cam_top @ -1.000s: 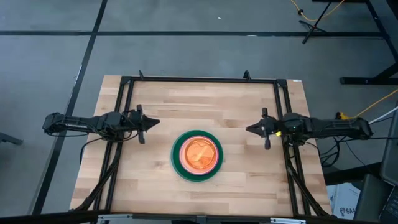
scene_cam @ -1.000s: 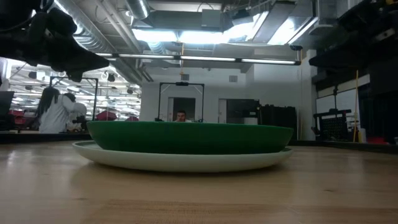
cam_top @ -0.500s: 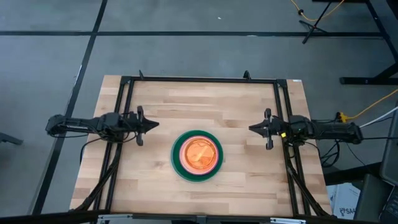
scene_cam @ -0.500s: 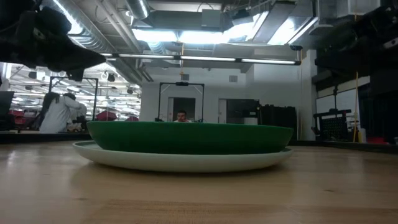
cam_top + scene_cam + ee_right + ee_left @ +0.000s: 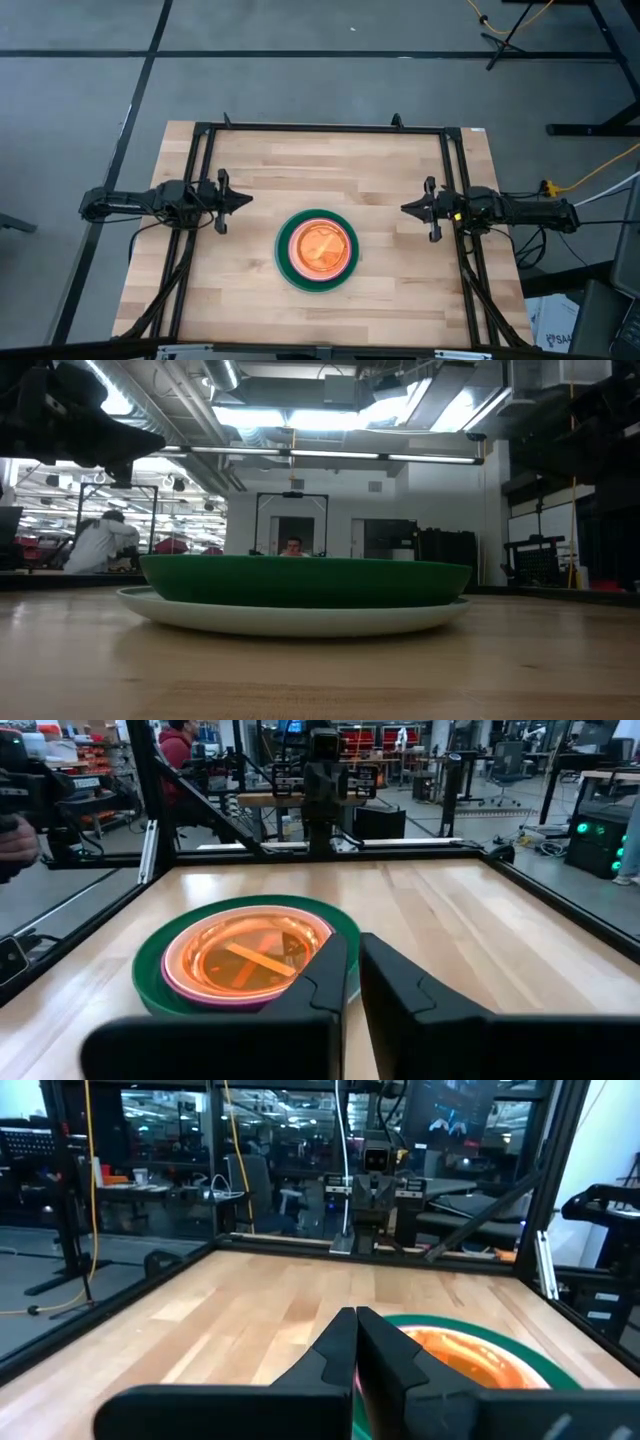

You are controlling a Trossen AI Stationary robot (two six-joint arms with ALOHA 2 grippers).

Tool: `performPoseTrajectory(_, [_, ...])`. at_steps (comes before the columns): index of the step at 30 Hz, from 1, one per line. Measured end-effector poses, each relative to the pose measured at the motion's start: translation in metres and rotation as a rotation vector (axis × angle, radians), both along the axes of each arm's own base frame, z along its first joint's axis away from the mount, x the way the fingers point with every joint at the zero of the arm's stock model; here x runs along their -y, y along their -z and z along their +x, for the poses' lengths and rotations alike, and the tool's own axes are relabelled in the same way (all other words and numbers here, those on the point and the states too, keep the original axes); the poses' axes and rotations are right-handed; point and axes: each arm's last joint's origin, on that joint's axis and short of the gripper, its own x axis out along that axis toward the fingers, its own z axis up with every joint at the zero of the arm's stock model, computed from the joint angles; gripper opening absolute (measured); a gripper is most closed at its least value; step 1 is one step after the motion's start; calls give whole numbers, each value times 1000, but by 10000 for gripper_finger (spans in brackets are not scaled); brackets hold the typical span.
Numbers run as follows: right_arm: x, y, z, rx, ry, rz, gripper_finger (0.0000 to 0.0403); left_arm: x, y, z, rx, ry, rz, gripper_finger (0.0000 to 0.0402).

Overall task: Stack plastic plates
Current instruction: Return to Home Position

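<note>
Plate stack (image 5: 317, 249) sits at tabletop (image 5: 400, 300) centre, left gripper (image 5: 247, 198) and right gripper (image 5: 404, 208) hang by opposite side edges, jaws seemingly closed, empty; a jolt could slide loosely nested plates.

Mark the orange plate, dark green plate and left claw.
orange plate (image 5: 318, 248): high view, centre of its top face.
dark green plate (image 5: 305, 582): low view, middle of its side wall.
left claw (image 5: 247, 199): high view, between its shut fingertips.

L hand (image 5: 249, 198) drawn back a bit, R hand (image 5: 404, 208) likewise
</note>
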Motion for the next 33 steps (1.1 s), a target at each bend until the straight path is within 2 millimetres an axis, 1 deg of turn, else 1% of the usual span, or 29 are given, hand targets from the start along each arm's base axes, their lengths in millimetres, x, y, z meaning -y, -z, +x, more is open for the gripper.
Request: performPoseTrajectory(33, [0, 0, 0, -3, 10, -1, 24, 0, 1, 1, -10, -8, -2, 4])
